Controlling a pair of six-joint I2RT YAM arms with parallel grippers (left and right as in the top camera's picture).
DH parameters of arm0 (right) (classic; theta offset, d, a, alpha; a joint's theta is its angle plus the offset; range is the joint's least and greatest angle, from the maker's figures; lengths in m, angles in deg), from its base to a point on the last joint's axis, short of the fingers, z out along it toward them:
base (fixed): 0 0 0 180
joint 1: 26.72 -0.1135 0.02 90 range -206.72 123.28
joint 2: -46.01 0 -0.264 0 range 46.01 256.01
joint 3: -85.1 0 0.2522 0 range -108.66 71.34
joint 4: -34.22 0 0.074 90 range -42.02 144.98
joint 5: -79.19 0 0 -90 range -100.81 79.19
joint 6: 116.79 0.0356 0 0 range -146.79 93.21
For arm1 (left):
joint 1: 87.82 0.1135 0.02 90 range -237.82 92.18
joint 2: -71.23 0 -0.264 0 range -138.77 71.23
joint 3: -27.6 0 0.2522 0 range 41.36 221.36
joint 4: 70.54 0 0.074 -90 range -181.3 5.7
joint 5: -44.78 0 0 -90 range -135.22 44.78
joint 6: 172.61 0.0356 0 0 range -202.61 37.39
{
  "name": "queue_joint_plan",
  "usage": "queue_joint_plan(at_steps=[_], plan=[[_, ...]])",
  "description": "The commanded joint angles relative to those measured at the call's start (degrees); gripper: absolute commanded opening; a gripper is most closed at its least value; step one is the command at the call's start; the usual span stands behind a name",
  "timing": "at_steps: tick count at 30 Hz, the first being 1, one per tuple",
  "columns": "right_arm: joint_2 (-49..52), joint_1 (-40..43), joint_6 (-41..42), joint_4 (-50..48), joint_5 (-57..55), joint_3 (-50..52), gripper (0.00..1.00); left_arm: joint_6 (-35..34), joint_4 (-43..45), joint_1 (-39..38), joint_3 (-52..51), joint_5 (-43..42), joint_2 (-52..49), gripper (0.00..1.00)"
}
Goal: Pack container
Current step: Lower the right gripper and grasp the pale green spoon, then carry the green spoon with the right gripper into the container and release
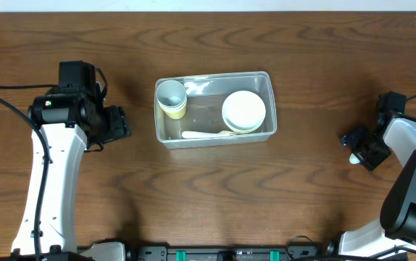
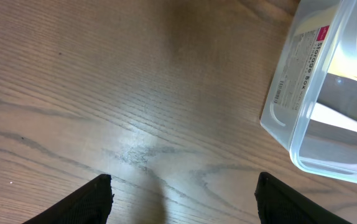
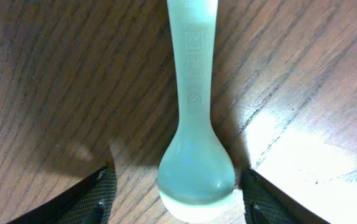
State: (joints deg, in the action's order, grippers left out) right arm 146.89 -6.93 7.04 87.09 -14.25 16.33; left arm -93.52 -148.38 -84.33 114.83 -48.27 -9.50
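1. Two arms sit at a dark wooden bench (image 1: 302, 181), one at each side, with the container (image 1: 215, 109) between them near the middle of the overhead view.
2. The container is a clear rectangular tub with rounded corners, standing upright on the bench, its long sides running left to right.
3. Inside it, a yellow cup (image 1: 172, 98) with a white interior stands at one end, a round white bowl (image 1: 243, 111) sits at the other, and a pale spoon (image 1: 206, 133) lies along the near wall.
4. The left gripper (image 2: 183, 199) hovers over bare wood beside the container; its two dark fingers (image 2: 91, 202) stand well apart with nothing between them, so it is open.
5. In the left wrist view, a corner of the container (image 2: 315, 106) shows at the right edge, with a printed label on its wall.
6. The right gripper (image 3: 175, 199) is low over the bench, well apart from the container.
7. A translucent pale-green spoon (image 3: 194, 124) lies flat on the wood between the right fingers (image 3: 94, 199), bowl end towards the camera, handle pointing away.
8. Both right fingers stand just beside the spoon's bowl with a gap on either side; they are parted and not gripping it.
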Motion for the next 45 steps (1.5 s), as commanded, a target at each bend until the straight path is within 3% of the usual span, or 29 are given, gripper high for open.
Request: queue_joint_plan(at_steps=[1, 7, 25, 27, 31, 35, 40, 45], plan=[[2.4, 0.5, 0.0, 0.5, -2.1, 0.8, 0.59, -0.5, -0.2, 0.0, -0.1, 0.0, 0.8, 0.74], [2.4, 0.5, 0.0, 0.5, -2.1, 0.8, 0.47, -0.5, -0.2, 0.0, -0.1, 0.0, 0.8, 0.74], [2.4, 0.5, 0.0, 0.5, -2.1, 0.8, 0.33, -0.5, -0.2, 0.0, -0.1, 0.0, 0.8, 0.74], [2.4, 0.5, 0.0, 0.5, -2.1, 0.8, 0.26, -0.5, -0.2, 0.0, -0.1, 0.0, 0.8, 0.74], [2.3, 0.5, 0.0, 0.5, -1.5, 0.8, 0.01, -0.5, -0.2, 0.0, -0.1, 0.0, 0.8, 0.74], [0.9, -0.1, -0.7, 0.5, -0.7, 0.3, 0.01, -0.5, -0.2, 0.0, -0.1, 0.0, 0.8, 0.74], [-4.7, -3.7, -6.6, 3.0, -0.2, -4.9, 0.01, -0.5, -0.2, 0.0, -0.1, 0.0, 0.8, 0.74], [-11.3, -12.5, -21.1, 8.8, 1.9, -16.4, 0.01, -0.5, -0.1, 0.0, -0.1, 0.0, 0.8, 0.74]])
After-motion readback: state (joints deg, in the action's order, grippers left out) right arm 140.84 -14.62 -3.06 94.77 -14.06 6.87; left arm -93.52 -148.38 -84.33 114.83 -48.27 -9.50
